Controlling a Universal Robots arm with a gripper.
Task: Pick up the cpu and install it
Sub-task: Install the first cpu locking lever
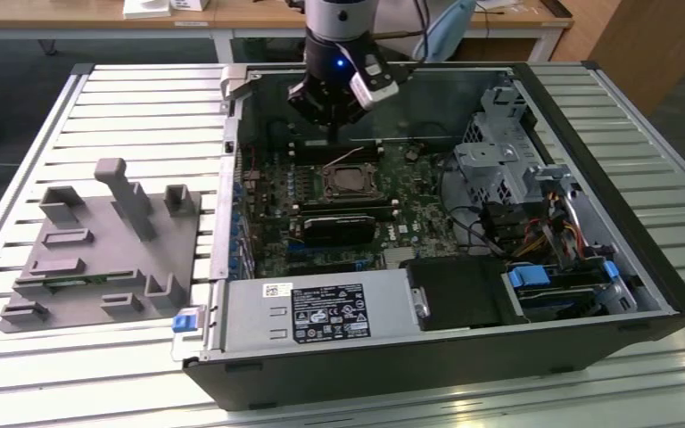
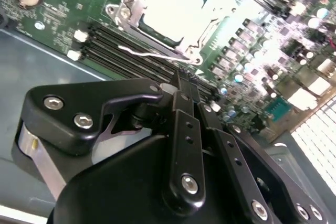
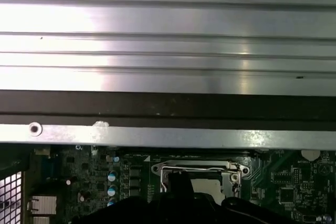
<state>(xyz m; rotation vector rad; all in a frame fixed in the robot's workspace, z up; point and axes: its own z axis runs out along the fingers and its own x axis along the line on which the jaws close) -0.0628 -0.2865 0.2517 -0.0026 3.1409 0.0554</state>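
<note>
With the cpu (image 1: 349, 182) seated in the motherboard socket (image 2: 169, 11) inside the computer case (image 1: 628, 267), I judge placement done, latch lever (image 2: 152, 54) apparently open, while my gripper (image 1: 333, 120) hovers above, fingers closed and empty.

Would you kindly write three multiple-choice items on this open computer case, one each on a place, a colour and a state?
1. Where does the cpu sit?
A. In the socket on the green board
B. On the grey fixture
C. On the slatted table

2. What colour is the tab at the case's near corner?
A. Red
B. Blue
C. Yellow

3. How does the gripper stand?
A. Resting on the fixture
B. Outside the case over the table
C. Above the board, beside the socket

Answers: 1 A, the silvery chip lies inside the socket frame in the second wrist view. 2 B, the tab is blue. 3 C, the exterior view shows it hanging over the board inside the case.
</note>
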